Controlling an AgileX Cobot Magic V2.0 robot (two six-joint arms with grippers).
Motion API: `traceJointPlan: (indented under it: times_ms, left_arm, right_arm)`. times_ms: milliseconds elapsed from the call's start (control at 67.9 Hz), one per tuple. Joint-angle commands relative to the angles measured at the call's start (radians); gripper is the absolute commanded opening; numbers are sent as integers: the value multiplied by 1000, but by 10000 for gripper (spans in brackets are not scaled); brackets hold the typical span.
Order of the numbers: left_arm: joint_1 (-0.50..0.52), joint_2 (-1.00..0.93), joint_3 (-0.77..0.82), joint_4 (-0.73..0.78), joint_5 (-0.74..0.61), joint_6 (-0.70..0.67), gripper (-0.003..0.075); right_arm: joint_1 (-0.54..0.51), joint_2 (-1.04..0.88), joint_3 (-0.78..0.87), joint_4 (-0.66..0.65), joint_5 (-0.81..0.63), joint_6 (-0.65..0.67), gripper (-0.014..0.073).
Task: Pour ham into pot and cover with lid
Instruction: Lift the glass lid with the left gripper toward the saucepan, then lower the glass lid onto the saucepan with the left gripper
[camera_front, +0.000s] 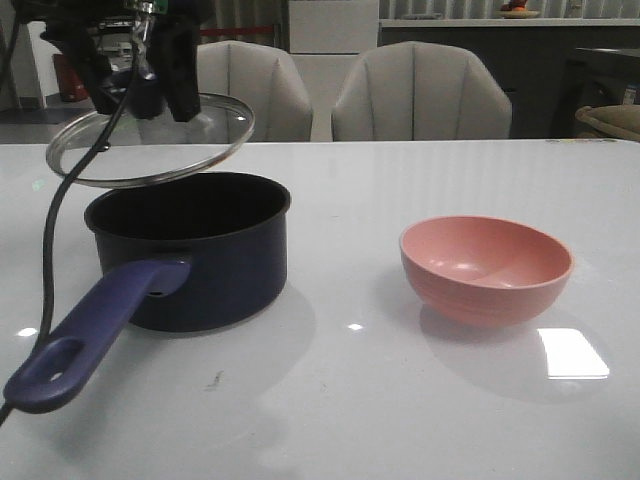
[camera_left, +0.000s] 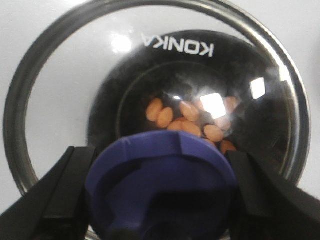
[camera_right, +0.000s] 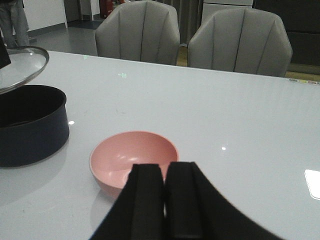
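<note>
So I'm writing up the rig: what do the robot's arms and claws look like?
Both claws are matte black. The left claw has broad wedge-shaped fingers, and a black cable hangs down from that arm. The right claw has two flat, rounded-edged black fingers. No markings are visible.

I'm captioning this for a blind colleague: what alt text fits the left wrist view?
The left pincer grips the lid by its dark blue knob, held above the pot. Through the glass, orange-pink ham chunks lie on the pot's dark bottom.
</note>
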Motion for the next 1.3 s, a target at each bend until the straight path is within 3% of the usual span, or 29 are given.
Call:
traceJointPlan:
  times_ms: [0, 486, 678, 1282]
  left_arm:
    - [-20, -21, -73, -3, 18, 1, 239]
    - [-41, 41, -89, -86, 44, 1, 239]
    - [-64, 41, -89, -4, 44, 1, 239]
    - [-70, 12, -53, 4, 44, 1, 239]
  right_arm:
    - [2, 12, -29, 0, -85, -4, 161]
    - [2, 12, -29, 0, -85, -4, 161]
    - [2, 12, -29, 0, -85, -4, 161]
    - [2, 12, -29, 0, -85, -4, 161]
